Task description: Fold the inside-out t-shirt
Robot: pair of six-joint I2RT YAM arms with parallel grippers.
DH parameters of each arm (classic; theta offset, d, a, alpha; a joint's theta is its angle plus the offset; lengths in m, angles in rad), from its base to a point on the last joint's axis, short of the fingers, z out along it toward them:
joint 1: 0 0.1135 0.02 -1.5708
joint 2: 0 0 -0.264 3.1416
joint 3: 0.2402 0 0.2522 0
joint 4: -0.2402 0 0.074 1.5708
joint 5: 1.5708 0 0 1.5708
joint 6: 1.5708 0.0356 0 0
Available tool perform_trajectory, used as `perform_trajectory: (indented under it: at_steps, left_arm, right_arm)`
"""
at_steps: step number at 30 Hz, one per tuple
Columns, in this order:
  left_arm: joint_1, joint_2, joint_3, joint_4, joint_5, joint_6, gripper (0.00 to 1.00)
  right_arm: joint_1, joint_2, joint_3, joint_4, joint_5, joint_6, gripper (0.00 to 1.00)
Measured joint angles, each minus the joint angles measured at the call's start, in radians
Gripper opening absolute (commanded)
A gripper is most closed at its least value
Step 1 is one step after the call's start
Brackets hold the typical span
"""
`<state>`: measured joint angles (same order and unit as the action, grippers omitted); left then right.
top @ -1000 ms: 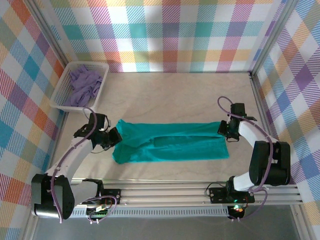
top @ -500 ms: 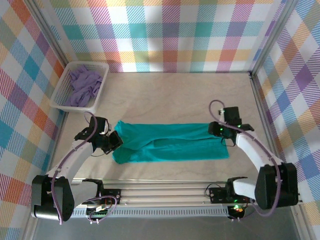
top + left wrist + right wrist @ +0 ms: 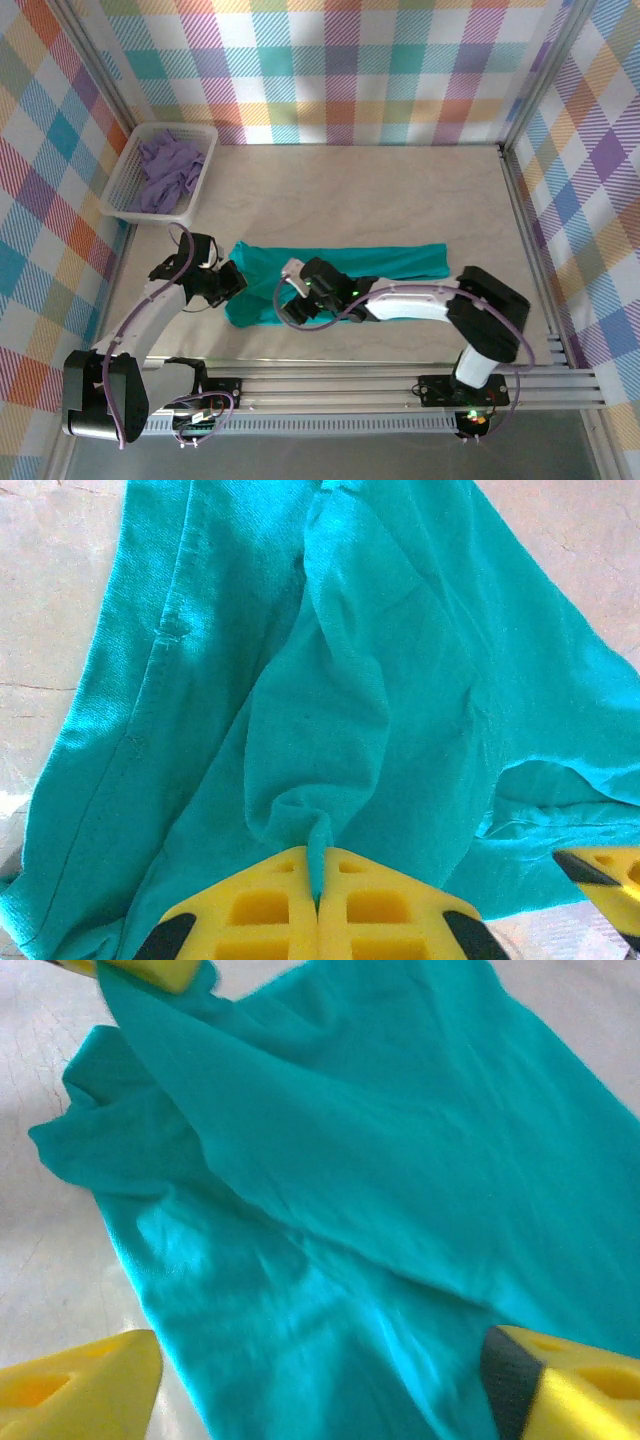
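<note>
Clamped together at the left hand (image 3: 318, 868) on a raised ridge of the inside-out t-shirt (image 3: 390, 262), at the end nearer the basket (image 3: 117, 175). Spread wide and empty at the right hand (image 3: 320, 1390), over that same basket-side end, just beside the left, with the right arm stretched along the cloth. Laid flat on the table (image 3: 350, 190), nearer the arms than the basket and off to its right, long axis running crosswise, away from the basket. Likely next: gripping this end alongside the left.

White basket (image 3: 120, 186) far-left; lavender garment (image 3: 165, 170) inside
</note>
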<state>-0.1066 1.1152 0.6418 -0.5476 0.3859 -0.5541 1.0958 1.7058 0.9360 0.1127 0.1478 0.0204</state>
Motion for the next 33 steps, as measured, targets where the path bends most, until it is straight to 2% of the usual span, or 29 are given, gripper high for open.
perform_trajectory:
  at_steps: [7,14,23,33]
  left_arm:
    - [0.000,0.000,0.000,0.001,0.010,0.000,0.00]
    - [0.000,0.000,0.000,0.001,0.015,0.000,0.00]
    - [0.000,0.002,0.000,0.001,0.015,0.000,0.00]
    - [0.000,0.008,0.000,0.001,0.014,0.001,0.00]
  right_arm:
    - [0.042,0.177,0.143,0.110,0.112,-0.121,0.97]
    - [0.070,0.285,0.186,0.184,0.195,-0.207,0.95]
    - [0.071,0.303,0.177,0.255,0.343,-0.242,0.74]
    - [0.071,0.212,0.109,0.254,0.375,-0.242,0.48]
